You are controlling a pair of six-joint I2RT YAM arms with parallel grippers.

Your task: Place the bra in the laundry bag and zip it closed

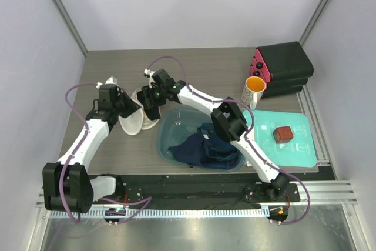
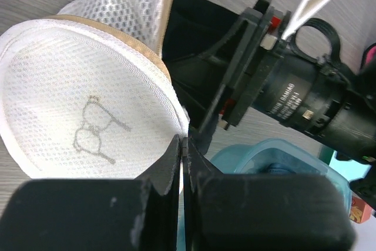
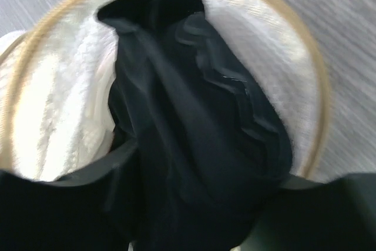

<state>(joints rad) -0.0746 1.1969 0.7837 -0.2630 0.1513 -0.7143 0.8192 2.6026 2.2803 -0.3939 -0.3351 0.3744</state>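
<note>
While left gripper point(image 2: 183, 145) clamps laundry bag point(image 2: 88, 86) rim, left of centre, hold mouth wide; bra point(image 3: 194, 116) sits part-way inside, between right gripper point(image 3: 194, 210) fingers, grasped or released not discernible; seat bra deeper, fully below rim, before withdrawal.

Bra point(image 3: 194, 121) blurred, bottom cut off; right claw point(image 3: 202, 192) grip unclear.

The laundry bag point(image 1: 133, 119) stands on the table point(image 1: 205, 69) between the two hands. The left hand point(image 2: 183, 146) is at its rim, and the right hand point(image 1: 150, 107) is at its mouth. The bra point(image 3: 194, 127) lies in that mouth, just ahead of the right hand. Right of this hand and nearer the arm bases, a basin point(image 1: 160, 140) holds clothes point(image 1: 202, 148). Farther right stand a mug point(image 1: 254, 91), stacked boxes point(image 1: 285, 66) and a lid point(image 1: 301, 148) with a block point(image 1: 283, 134) on it.
</note>
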